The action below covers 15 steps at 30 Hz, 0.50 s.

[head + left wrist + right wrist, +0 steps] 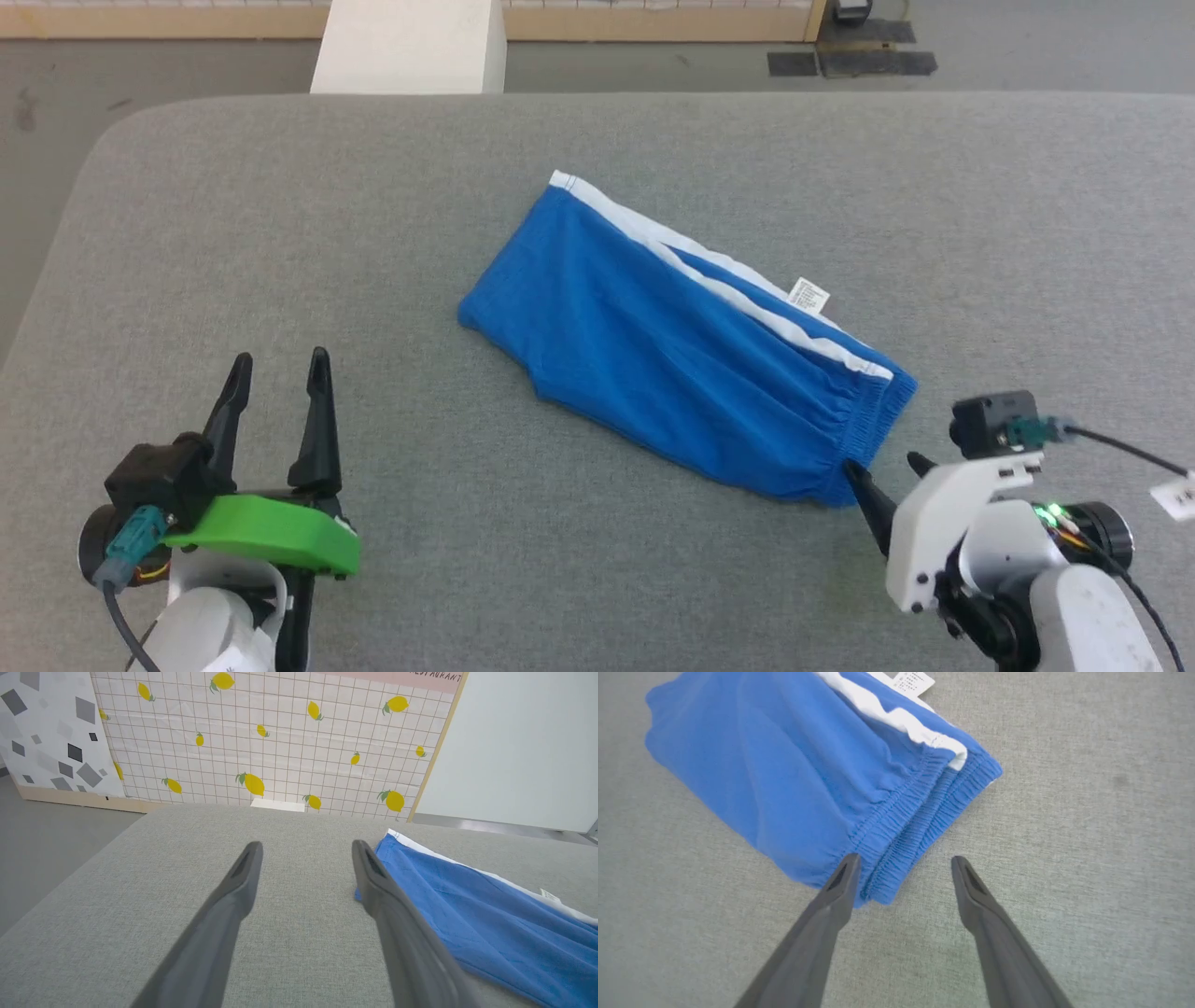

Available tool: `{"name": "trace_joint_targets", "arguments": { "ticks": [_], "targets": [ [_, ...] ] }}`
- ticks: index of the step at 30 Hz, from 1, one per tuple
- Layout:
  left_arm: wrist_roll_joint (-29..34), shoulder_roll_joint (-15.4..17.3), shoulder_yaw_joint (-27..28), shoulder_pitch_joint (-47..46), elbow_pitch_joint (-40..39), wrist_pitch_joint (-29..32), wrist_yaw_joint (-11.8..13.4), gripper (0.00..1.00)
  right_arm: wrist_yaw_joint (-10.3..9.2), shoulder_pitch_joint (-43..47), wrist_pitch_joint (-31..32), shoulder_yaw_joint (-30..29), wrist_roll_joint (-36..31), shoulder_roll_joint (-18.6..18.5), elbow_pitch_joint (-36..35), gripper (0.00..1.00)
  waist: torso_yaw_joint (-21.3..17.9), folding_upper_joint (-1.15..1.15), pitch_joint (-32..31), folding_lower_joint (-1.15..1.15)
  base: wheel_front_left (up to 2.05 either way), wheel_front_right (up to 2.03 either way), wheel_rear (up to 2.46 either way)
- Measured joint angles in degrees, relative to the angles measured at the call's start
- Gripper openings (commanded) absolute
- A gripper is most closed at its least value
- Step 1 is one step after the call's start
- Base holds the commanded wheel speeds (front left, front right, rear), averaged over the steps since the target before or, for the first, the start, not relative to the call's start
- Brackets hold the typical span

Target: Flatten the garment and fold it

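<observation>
**Shorts [672,345] doubled over on grey table [280,205]**

Blue shorts lie mid-table, slanting from 11 o'clock to 4 o'clock, with white trim and a label [808,295] along the far edge. The right gripper [885,464], jaws wide, sits at the gathered waist at 4 o'clock, likely lined up to pinch it. The left gripper [281,357], also spread wide, rests at 8 o'clock, well apart.

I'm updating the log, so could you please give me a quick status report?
Left gripper open, apart from garment. Right gripper open, one fingertip at garment's elastic end. Garment lies flat on grey table. Nothing seen blocking.
</observation>
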Motion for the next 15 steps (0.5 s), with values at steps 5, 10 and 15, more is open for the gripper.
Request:
{"name": "trace_joint_targets", "arguments": {
  "ticks": [5,10,15],
  "targets": [
    [-0.07,-0.14,-0.13,0.07,-1.02,0.24,0.05,1.00,0.00,-3.48,1.02,1.36,-0.99,0.01,4.64,1.00,0.78,0.00,1.53,0.00,0.00,0.00,0.00],
    [-0.07,-0.48,-0.66,-0.12,-1.00,0.26,0.02,1.00,0.00,-4.76,2.21,1.67,-1.69,0.01,8.42,1.00,1.73,0.00,2.97,0.00,0.00,0.00,0.00],
    [-0.41,-0.96,-1.49,-0.55,-0.21,0.26,-0.56,1.00,0.00,-5.55,3.98,1.45,-2.01,-0.05,9.67,1.00,2.79,0.00,3.66,0.00,0.00,0.00,0.00]
  ]
}}
